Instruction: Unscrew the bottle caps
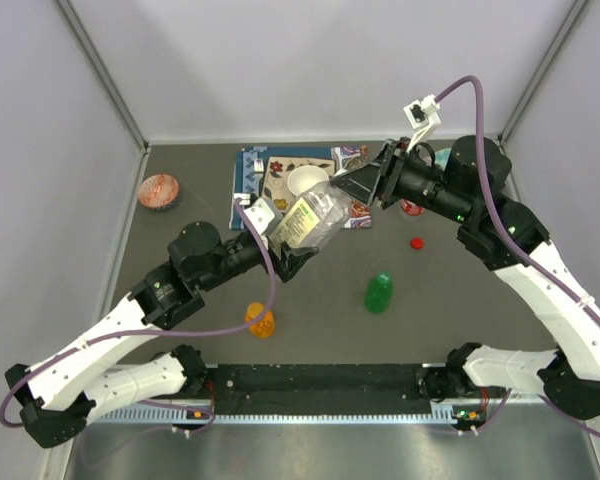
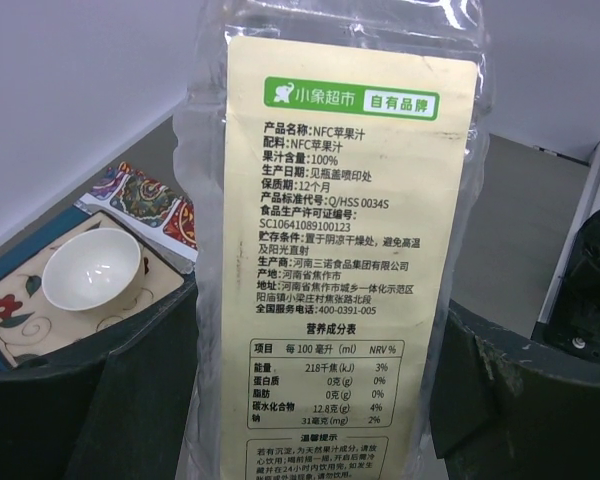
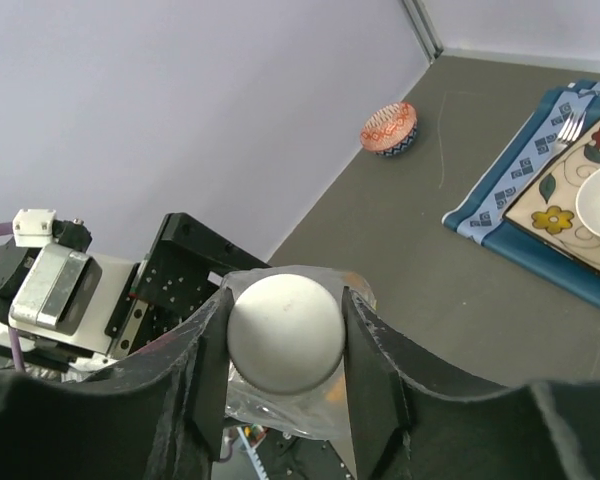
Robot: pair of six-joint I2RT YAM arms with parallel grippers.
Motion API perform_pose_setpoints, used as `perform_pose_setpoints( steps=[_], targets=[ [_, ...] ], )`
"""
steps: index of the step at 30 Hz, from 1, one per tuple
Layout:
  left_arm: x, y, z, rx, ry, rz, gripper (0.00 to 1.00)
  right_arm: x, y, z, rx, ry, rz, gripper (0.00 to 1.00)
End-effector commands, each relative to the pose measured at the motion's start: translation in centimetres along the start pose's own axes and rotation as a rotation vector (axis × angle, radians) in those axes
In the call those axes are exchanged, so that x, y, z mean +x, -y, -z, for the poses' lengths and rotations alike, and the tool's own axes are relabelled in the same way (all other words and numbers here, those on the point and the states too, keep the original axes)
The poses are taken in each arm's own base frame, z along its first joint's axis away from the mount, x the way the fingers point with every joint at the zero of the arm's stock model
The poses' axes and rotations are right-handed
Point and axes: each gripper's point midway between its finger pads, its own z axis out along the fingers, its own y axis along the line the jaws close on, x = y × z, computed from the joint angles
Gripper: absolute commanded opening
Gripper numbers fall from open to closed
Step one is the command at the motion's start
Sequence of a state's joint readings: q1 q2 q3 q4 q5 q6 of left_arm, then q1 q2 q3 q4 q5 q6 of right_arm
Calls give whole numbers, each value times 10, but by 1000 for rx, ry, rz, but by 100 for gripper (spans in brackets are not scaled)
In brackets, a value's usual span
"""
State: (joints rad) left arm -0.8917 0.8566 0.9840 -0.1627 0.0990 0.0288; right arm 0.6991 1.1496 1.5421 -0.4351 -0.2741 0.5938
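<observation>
Right wrist view: the right gripper (image 3: 285,300) has its two dark fingers (image 3: 205,370) pressed against either side of the white cap (image 3: 285,335), pinching it. Crumpled clear plastic shows just below the cap.

From above, that cap tops the big clear bottle (image 1: 312,218), which is held off the table (image 1: 460,300) and tilted, its cap end toward the right arm. The left gripper (image 1: 288,252) is clamped on the lower body of the bottle. In the left wrist view its fingers sit on both sides of the plastic, and a cream label (printed text, a green logo at the top) faces the camera.

On the table, the red cap (image 1: 417,242) lies by itself just beside the right arm. The green bottle (image 1: 378,292) lies nearer the arm bases, and the orange bottle (image 1: 260,319) is well apart from it on the left.

At the far edge, behind the held bottle, a blue placemat (image 3: 500,215) carries a flowered plate (image 2: 20,320) with a white bowl (image 2: 92,268) on it and a fork (image 3: 570,125) alongside. A small patterned bowl (image 3: 389,128) stands near the left wall.
</observation>
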Motion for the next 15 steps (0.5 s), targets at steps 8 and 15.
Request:
perform_pose_setpoints(
  steps=[8, 15],
  targets=[
    [-25, 19, 2, 103, 91, 11, 32, -3, 1, 6, 2, 38, 67, 0],
    [-47, 70, 21, 492, 137, 129, 32, 2, -44, 31, -274, 48, 307, 0]
  ],
)
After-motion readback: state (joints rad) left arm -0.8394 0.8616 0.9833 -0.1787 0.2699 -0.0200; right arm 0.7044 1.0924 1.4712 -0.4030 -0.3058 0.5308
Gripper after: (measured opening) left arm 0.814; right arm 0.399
